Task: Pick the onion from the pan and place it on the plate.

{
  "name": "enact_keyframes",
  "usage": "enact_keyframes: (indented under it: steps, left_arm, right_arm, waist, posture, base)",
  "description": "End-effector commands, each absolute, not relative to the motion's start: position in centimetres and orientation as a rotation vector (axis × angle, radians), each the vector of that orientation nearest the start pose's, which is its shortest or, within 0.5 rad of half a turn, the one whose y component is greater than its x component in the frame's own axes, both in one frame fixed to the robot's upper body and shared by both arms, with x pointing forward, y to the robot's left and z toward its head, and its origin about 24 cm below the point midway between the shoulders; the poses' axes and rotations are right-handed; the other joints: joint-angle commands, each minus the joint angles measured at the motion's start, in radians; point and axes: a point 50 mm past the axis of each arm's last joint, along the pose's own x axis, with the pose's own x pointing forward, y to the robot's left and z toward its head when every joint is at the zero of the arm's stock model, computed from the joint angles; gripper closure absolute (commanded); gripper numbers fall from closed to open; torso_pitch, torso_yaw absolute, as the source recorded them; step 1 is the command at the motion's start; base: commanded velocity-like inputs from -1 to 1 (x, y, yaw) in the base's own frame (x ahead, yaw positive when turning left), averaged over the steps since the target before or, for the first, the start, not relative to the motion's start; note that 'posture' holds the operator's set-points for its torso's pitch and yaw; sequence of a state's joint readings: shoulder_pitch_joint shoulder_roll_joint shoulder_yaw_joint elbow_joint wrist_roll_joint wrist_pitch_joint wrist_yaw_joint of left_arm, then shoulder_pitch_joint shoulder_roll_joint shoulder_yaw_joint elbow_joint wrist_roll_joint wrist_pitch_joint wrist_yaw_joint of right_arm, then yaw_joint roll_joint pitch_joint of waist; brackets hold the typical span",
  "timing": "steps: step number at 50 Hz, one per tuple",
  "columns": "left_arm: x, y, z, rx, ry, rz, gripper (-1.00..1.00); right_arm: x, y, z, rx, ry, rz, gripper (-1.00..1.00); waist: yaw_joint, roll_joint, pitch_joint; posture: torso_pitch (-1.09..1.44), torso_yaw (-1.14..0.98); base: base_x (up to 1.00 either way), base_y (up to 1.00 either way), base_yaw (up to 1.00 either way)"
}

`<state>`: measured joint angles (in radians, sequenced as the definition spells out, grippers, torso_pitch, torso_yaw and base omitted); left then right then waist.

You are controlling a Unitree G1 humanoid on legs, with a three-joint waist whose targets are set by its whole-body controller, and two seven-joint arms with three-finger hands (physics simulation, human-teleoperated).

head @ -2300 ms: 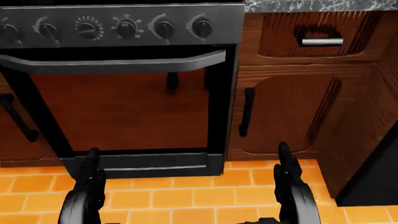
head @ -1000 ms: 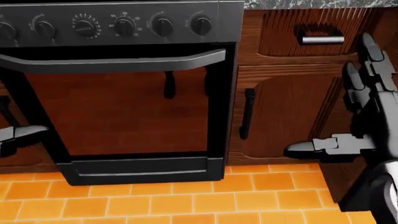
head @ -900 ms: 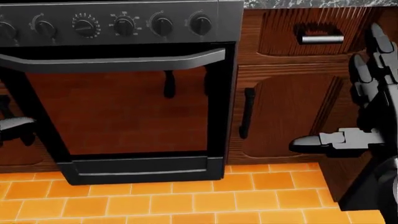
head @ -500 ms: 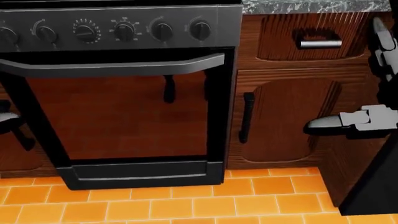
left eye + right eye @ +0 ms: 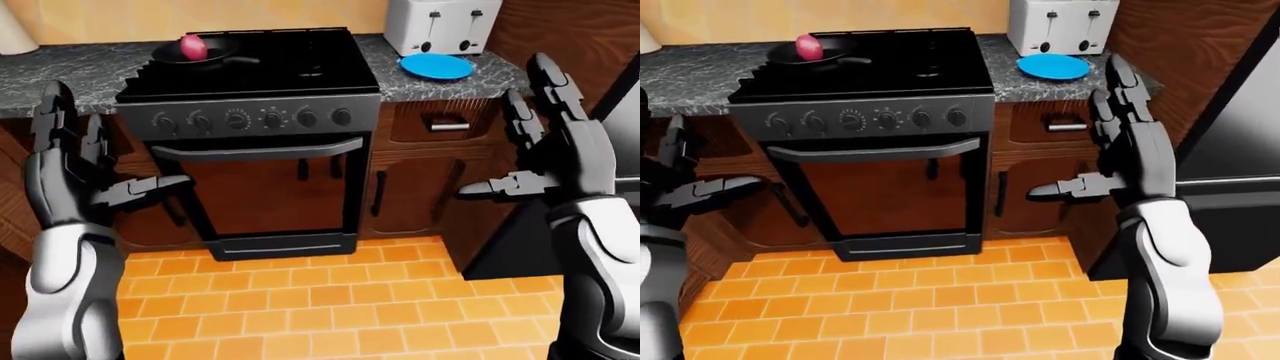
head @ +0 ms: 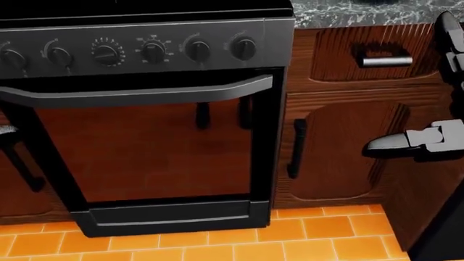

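A reddish onion [image 5: 192, 46] lies in a black pan [image 5: 190, 56] at the top left of the black stove top [image 5: 280, 64] in the left-eye view. A blue plate [image 5: 437, 66] rests on the grey counter [image 5: 470, 79] to the stove's right. Both hands are raised well short of the stove. My left hand [image 5: 95, 161] is open with fingers spread, holding nothing. My right hand [image 5: 530, 142] is open too, thumb pointing left, below and right of the plate. In the head view part of the right hand, a sliver of the left and the oven door [image 6: 145, 152] show.
A white toaster [image 5: 440, 24] stands above the plate. Wooden cabinets [image 5: 420, 180] and a drawer handle [image 5: 448, 125] flank the oven. A dark fridge [image 5: 1230, 150] fills the right of the right-eye view. Orange tiled floor [image 5: 300, 300] lies between me and the stove.
Both hands rose from hanging low near the floor to chest height with fingers spread. The head view has tilted up and shifted slightly, so the oven sits lower and the counter edge shows.
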<state>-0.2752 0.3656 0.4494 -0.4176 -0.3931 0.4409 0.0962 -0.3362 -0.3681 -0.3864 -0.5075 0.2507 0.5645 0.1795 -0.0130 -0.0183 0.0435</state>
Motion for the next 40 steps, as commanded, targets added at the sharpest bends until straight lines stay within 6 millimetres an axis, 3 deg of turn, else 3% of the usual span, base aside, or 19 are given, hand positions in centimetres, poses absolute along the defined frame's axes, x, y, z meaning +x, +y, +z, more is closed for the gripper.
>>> enact_keyframes:
  steps: [1,4,7,8,9,12,19,21,22,23,25,27,31,33,34,35,36,37,40]
  left_arm:
    - [24.9,27.1,22.4,-0.024,-0.463,0.299,-1.00]
    - [24.8,27.1,22.5,-0.024,-0.464,0.299,-1.00]
    - [24.8,27.1,22.5,-0.023,-0.465,0.300,-1.00]
    - [24.8,27.1,22.5,-0.024,-0.465,0.300,-1.00]
    - [24.8,27.1,22.6,-0.023,-0.467,0.299,-1.00]
    - [24.8,27.1,22.7,-0.022,-0.468,0.298,-1.00]
    - [24.8,27.1,22.8,-0.019,-0.473,0.299,-1.00]
    - [24.7,27.1,23.0,-0.018,-0.477,0.300,-1.00]
    - [24.7,27.1,23.0,-0.017,-0.479,0.300,-1.00]
    - [24.6,27.1,23.1,-0.016,-0.481,0.301,-1.00]
    - [24.6,27.1,23.2,-0.015,-0.483,0.301,-1.00]
    - [24.5,27.1,23.3,-0.014,-0.485,0.302,-1.00]
    - [24.4,27.2,23.3,-0.012,-0.487,0.303,-1.00]
    - [24.4,27.2,23.3,-0.012,-0.487,0.303,-1.00]
    - [24.4,27.2,23.3,-0.012,-0.487,0.303,-1.00]
    - [24.3,27.2,23.3,-0.011,-0.488,0.302,-1.00]
    - [24.3,27.2,23.4,-0.011,-0.489,0.302,-1.00]
    - [24.3,27.2,23.5,-0.011,-0.490,0.302,-1.00]
    - [24.3,27.2,23.5,-0.011,-0.490,0.303,-1.00]
  right_arm:
    - [25.5,-22.9,24.0,-0.158,-0.445,0.018,-1.00]
    - [25.5,-22.9,24.1,-0.158,-0.446,0.019,-1.00]
    - [25.5,-22.9,24.2,-0.160,-0.448,0.019,-1.00]
    - [25.5,-22.9,24.2,-0.159,-0.448,0.019,-1.00]
    - [25.5,-22.9,24.3,-0.159,-0.448,0.019,-1.00]
    - [25.5,-22.9,24.4,-0.161,-0.451,0.021,-1.00]
    - [25.4,-22.9,24.5,-0.164,-0.455,0.022,-1.00]
    - [25.4,-22.9,24.6,-0.166,-0.457,0.023,-1.00]
    - [25.4,-22.9,24.6,-0.167,-0.458,0.023,-1.00]
    - [25.3,-22.9,24.7,-0.168,-0.459,0.022,-1.00]
    - [25.3,-22.9,24.7,-0.169,-0.460,0.022,-1.00]
    - [25.3,-23.0,24.8,-0.170,-0.463,0.021,-1.00]
    - [25.3,-23.0,24.9,-0.172,-0.465,0.021,-1.00]
    - [25.2,-23.0,24.9,-0.174,-0.465,0.022,-1.00]
    - [25.2,-23.1,24.9,-0.174,-0.465,0.022,-1.00]
    - [25.2,-23.1,24.9,-0.175,-0.465,0.021,-1.00]
    - [25.2,-23.1,24.9,-0.175,-0.465,0.021,-1.00]
    - [25.2,-23.1,25.0,-0.176,-0.466,0.022,-1.00]
    - [25.2,-23.0,25.0,-0.178,-0.468,0.024,-1.00]
  waist:
    - [0.007,-0.019,-0.026]
    - [0.003,0.001,-0.022]
    - [-0.002,0.048,-0.008]
    - [-0.003,0.083,-0.023]
    - [-0.006,0.101,-0.042]
    - [0.015,0.086,-0.008]
    - [0.014,0.011,-0.005]
    - [0.015,-0.023,-0.008]
    - [0.015,-0.053,-0.020]
    - [0.005,-0.018,-0.016]
    - [0.008,-0.037,-0.020]
    - [0.005,-0.032,-0.028]
    - [0.000,0.009,-0.011]
    - [-0.006,0.051,-0.011]
    - [-0.008,0.085,-0.021]
    - [-0.003,0.137,-0.037]
    - [0.003,0.088,-0.023]
    - [0.003,0.100,-0.014]
    - [0.013,0.070,-0.018]
  posture:
    - [0.00,0.00]
    - [0.00,0.00]
    - [0.00,0.00]
    - [0.00,0.00]
    - [0.00,0.00]
    - [0.00,0.00]
    - [0.00,0.00]
    - [0.00,0.00]
    - [0.00,0.00]
    - [0.00,0.00]
    - [0.00,0.00]
    - [0.00,0.00]
    - [0.00,0.00]
    - [0.00,0.00]
    - [0.00,0.00]
    - [0.00,0.00]
    - [0.00,0.00]
    - [0.00,0.00]
    - [0.00,0.00]
  base:
    - [0.12,0.30,0.00]
    - [0.13,0.30,0.00]
    - [0.12,0.31,0.00]
    - [0.12,0.34,0.00]
    - [0.12,0.34,0.00]
    - [0.12,0.33,0.00]
    - [0.13,0.33,0.00]
    - [0.13,0.33,0.00]
    - [0.15,0.33,0.00]
    - [0.16,0.34,0.00]
    - [0.15,0.32,0.00]
    - [0.16,0.32,0.00]
    - [0.16,0.33,0.00]
    - [0.17,0.32,0.00]
    - [0.16,0.32,0.00]
    - [0.18,0.32,0.00]
    - [0.18,0.32,0.00]
    - [0.17,0.32,0.00]
    - [0.19,0.31,0.00]
